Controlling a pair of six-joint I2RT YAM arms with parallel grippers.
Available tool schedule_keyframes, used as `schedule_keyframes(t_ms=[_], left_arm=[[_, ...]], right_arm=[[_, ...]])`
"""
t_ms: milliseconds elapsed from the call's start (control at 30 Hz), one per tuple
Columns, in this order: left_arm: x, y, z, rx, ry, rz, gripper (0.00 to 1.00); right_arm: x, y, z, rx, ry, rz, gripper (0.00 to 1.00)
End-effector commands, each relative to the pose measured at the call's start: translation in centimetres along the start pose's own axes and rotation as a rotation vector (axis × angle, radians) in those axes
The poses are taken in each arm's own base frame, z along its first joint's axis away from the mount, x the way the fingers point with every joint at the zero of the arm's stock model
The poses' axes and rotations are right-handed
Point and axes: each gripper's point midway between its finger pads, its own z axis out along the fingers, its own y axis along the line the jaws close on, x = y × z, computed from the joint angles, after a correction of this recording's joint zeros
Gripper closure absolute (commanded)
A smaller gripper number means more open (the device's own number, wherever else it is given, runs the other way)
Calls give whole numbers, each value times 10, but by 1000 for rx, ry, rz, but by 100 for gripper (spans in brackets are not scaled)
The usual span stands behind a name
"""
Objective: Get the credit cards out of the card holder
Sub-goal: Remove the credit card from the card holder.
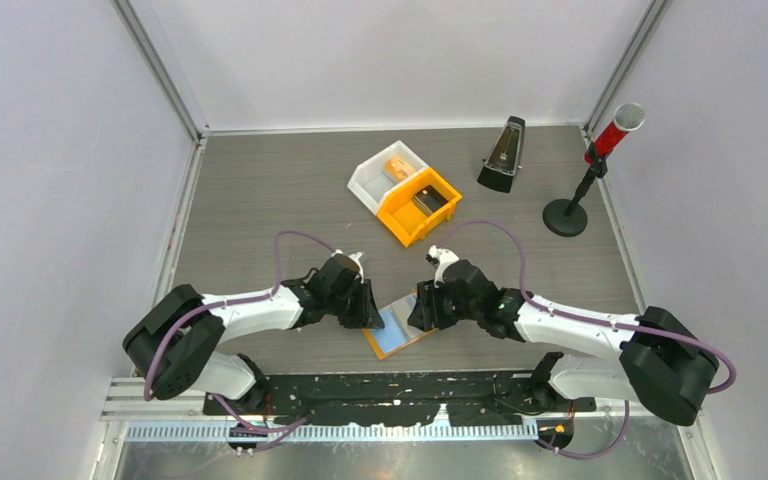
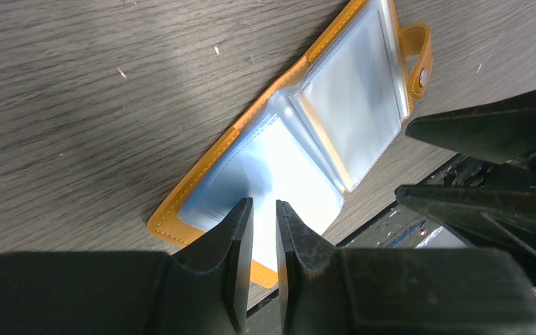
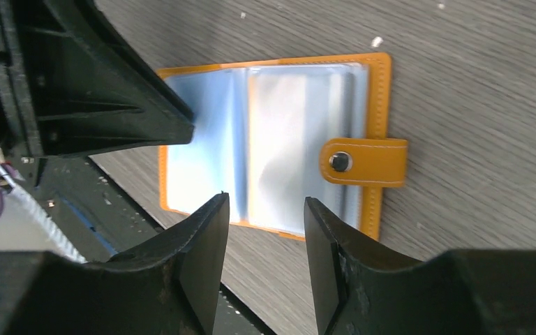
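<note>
- The left tool (image 2: 264,204) has its fingers almost together, with only a slit between them. Its tips sit over the nearest corner of the card holder (image 2: 321,132), on the pale blue sleeve. I cannot tell whether they nip a sleeve edge.
- The right tool (image 3: 265,202) has its fingers well apart with nothing between them. It hangs just above the holder.
- The holder lies open and flat on the worktop (image 1: 260,200), between the two tools. Its long axis runs from one tool to the other, and its fold points straight away from the right tool's gap.
- The tab (image 3: 363,162) lies ahead of the right tool's right-hand finger.
- The sleeves are glossy, and no credit cards can be made out in them.
- Judgement: the right tool, spread and facing the sleeves, looks better placed to pull while the left steadies the holder.
- An orange bin (image 1: 418,205) sits well beyond both tools.
</note>
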Motion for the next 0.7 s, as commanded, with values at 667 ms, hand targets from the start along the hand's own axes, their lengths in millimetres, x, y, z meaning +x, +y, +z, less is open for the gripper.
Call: schedule_keyframes(t_ms=[667], left_arm=[[0, 7, -1, -34, -16, 31, 79]], right_arm=[[-2, -5, 11, 6, -13, -15, 48]])
